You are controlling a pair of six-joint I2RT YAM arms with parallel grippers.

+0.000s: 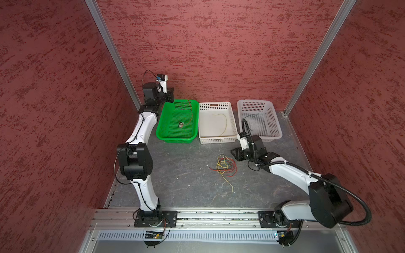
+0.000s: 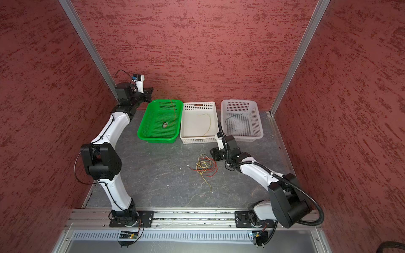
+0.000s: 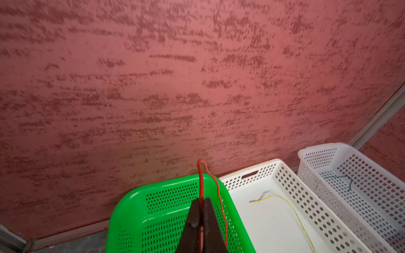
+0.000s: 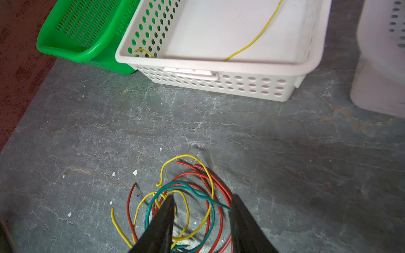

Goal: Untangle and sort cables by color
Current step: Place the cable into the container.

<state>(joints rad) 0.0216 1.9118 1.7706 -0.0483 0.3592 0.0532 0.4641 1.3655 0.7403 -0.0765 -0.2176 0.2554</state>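
In both top views, three containers stand in a row along the far edge of the grey stone-look table (image 1: 175, 175): a green perforated plastic basket (image 1: 162, 122), a white punched-wall tray (image 1: 232, 118) and a translucent white mesh basket (image 1: 277, 122). The tangle of red, yellow and blue-green cables (image 1: 224, 165) lies loose on the table nearer its middle, on my right arm's side. The right gripper (image 1: 235, 153) hangs just beside it. The left gripper (image 2: 149, 92) sits over the green basket's far corner.

On the left wrist view, the left fingers (image 3: 195, 216) are clenched on a single red cable (image 3: 199, 179), which loops past the tips and drops into the green basket. A yellow cable (image 3: 274, 195) lies in the tray and a blue-green cable (image 3: 351, 184) in the mesh basket.

On the right wrist view, the right jaws stand parted just above the tangle, grasping nothing.

I judge these cables to be feather-light, thin and springy, with slick insulation, so only a full pinch will hold one. I would take a free end or the outer yellow loop (image 4: 186, 156) and draw slowly, because the crossed strands will likely drag along.
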